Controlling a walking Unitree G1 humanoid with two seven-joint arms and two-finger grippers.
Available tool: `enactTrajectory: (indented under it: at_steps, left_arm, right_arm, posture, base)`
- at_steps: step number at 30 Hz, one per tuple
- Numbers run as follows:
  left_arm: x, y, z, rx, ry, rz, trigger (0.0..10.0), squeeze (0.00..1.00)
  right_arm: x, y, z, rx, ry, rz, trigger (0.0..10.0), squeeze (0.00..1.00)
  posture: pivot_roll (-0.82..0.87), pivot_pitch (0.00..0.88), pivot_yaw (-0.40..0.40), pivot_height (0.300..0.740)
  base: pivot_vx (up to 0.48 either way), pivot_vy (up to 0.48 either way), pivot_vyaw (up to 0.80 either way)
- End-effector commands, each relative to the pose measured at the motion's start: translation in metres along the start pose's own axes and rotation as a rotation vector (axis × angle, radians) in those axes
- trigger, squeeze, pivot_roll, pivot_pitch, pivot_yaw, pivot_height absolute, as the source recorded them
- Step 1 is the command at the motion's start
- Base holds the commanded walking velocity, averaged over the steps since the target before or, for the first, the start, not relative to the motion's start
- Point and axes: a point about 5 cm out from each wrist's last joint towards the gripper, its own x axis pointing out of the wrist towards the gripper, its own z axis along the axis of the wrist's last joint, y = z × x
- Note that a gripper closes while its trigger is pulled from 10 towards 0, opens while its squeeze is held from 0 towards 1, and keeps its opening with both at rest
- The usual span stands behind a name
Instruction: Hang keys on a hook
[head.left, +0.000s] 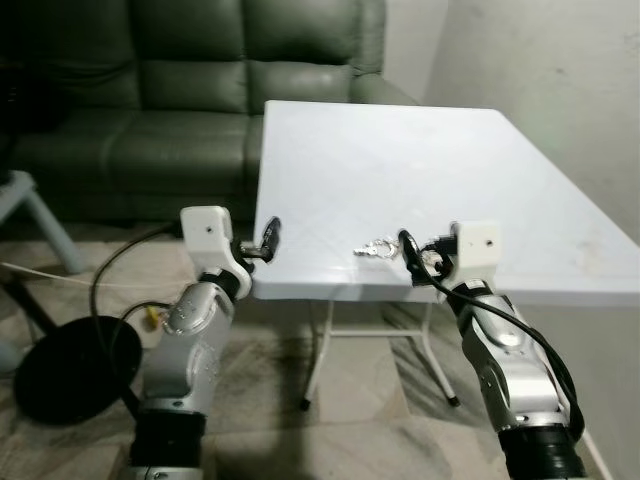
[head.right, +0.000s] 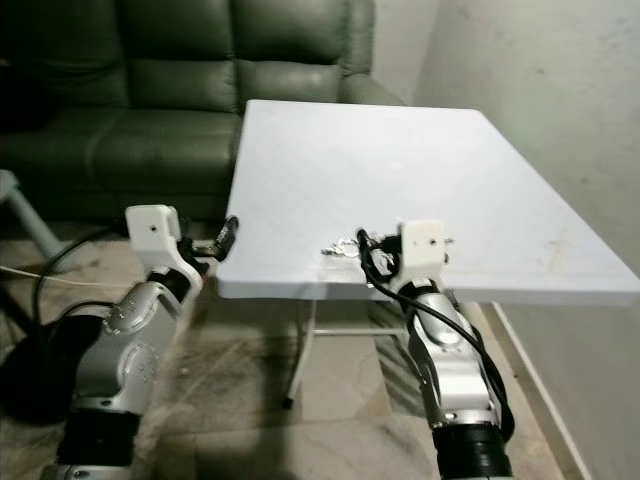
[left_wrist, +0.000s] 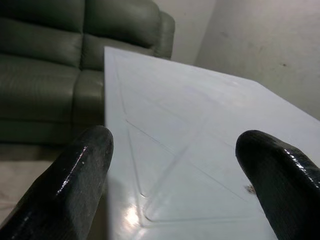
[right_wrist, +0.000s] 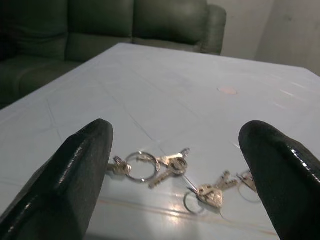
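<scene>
Silver keys on thin wire rings (right_wrist: 165, 167) lie loose on the white plastic folding table (head.left: 400, 170), near its front edge.
In lower centre of the head views, the right gripper (right_wrist: 175, 180) hangs spread wide just before them, holding nothing; a second bunch seems half hidden behind one finger. The left gripper (left_wrist: 175, 185) gapes wide at the table's corner.

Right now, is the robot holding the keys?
No, the keys lie flat on the white table between the right gripper's open fingers.
</scene>
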Motion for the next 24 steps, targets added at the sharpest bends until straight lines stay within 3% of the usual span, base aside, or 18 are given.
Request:
enactTrajectory:
  at_steps: [1, 4, 17, 19, 24]
  left_arm:
    - [0.0018, -0.0012, 0.0057, -0.014, -0.021, -0.006, 10.0, 0.0]
    - [0.0022, -0.0016, 0.0052, -0.02, -0.013, -0.012, 10.0, 0.0]
    - [0.0038, 0.0004, 0.0049, -0.035, -0.015, 0.012, 10.0, 0.0]
    - [0.0046, 0.0024, 0.0043, -0.017, -0.006, 0.051, 10.0, 0.0]
    - [0.0043, 0.0031, 0.0033, -0.042, 0.0, 0.03, 10.0, 0.0]
  right_arm:
    - [0.0011, -0.0005, 0.0079, -0.011, -0.029, -0.001, 10.0, 0.0]
    - [0.0009, -0.0003, 0.0083, -0.014, -0.031, 0.001, 10.0, 0.0]
    - [0.0013, -0.0019, 0.0093, -0.021, -0.032, 0.0, 10.0, 0.0]
    - [0.0013, -0.002, 0.0094, -0.022, -0.031, 0.0, 10.0, 0.0]
    - [0.0004, -0.0013, 0.0092, -0.025, -0.033, 0.001, 10.0, 0.0]
  posture:
    - [-0.08, 0.015, -0.104, 0.74]
    - [-0.08, 0.016, -0.105, 0.74]
    - [-0.09, 0.015, -0.108, 0.74]
    - [-0.09, 0.015, -0.109, 0.74]
    - [-0.09, 0.015, -0.108, 0.74]
  base:
    - [0.0, 0.0, 0.0]
    - [0.0, 0.0, 0.0]
    - [-0.219, 0.397, 0.0]
    - [0.0, 0.0, 0.0]
    - [0.096, 0.0, 0.0]
